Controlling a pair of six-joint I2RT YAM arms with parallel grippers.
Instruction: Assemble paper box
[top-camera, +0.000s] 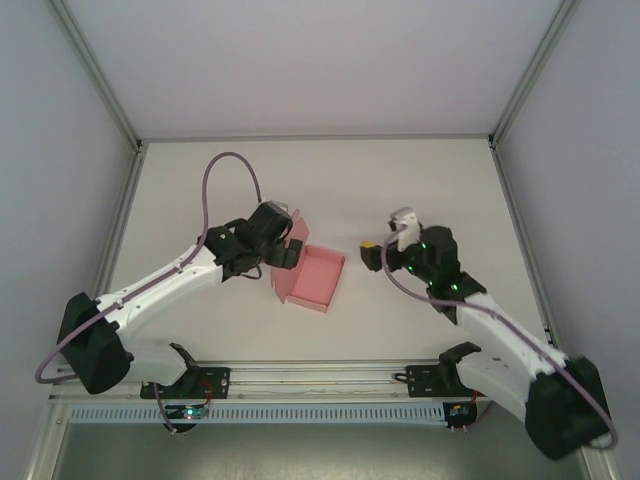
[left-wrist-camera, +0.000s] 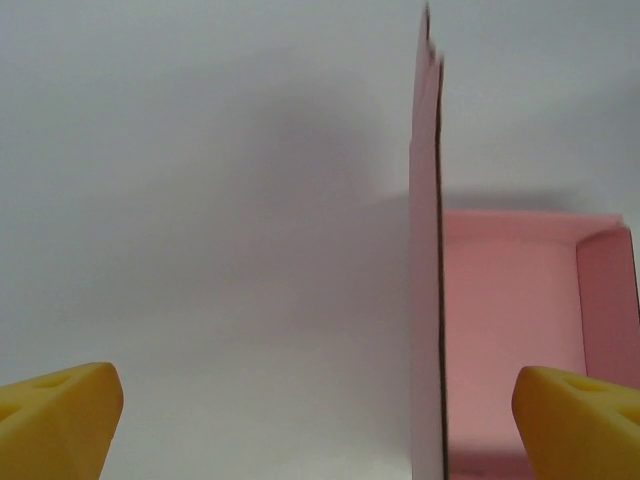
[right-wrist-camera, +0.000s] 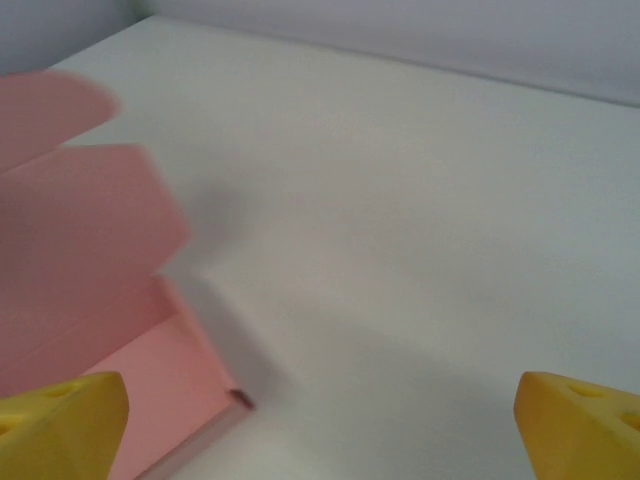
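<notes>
One paper box (top-camera: 312, 280) of thin pink card lies near the middle of the worktop (top-camera: 330, 180). It is partly formed, with a shallow tray (left-wrist-camera: 510, 320) with low walls and a tall panel (left-wrist-camera: 425, 300) standing upright along its left side. The left gripper (left-wrist-camera: 320, 425) is spread wide and holds nothing. The panel stands edge-on between its yellow fingertips (left-wrist-camera: 60, 415), closer to the right one. The right gripper (right-wrist-camera: 320, 430) is also wide apart and empty, facing the box's far right corner and apart from it. Card like this is probably light and springy, quick to crease and apt to slide on the smooth surface. Pinching the panel low, near its fold, while the other gripper steadies a tray wall looks safest.
</notes>
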